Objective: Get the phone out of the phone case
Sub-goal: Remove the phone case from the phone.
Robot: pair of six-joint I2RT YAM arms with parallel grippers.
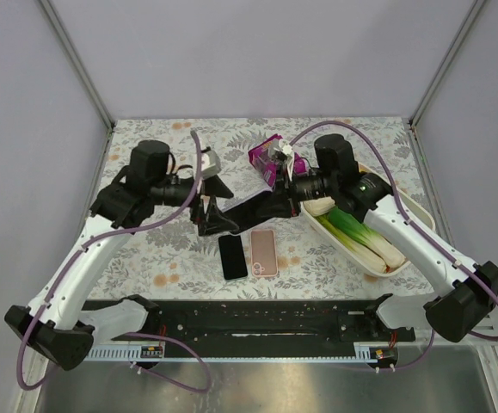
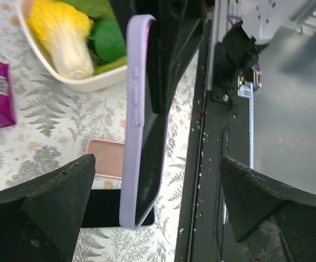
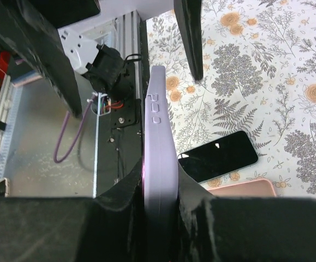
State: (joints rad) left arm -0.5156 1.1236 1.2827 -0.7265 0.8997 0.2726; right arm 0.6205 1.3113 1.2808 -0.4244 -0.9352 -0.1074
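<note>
The floral-print table (image 1: 162, 258) carries a white oblong tray (image 1: 418, 209) of leafy vegetables (image 1: 360, 234) at right, partly hidden by the right arm (image 1: 412, 238). A crinkled purple packet (image 1: 266, 157) lies farther back. Near the front edge a glossy black phone (image 1: 232, 256) and a pink rounded slab (image 1: 263, 252) lie flat, side by side. Above them the right pincer (image 3: 160, 188) clamps the smooth lilac phone case (image 3: 159, 136) on edge, dark phone (image 2: 149, 164) inside. The left pincer (image 2: 158, 161) gapes wide, fingers either side, clear of it.
</note>
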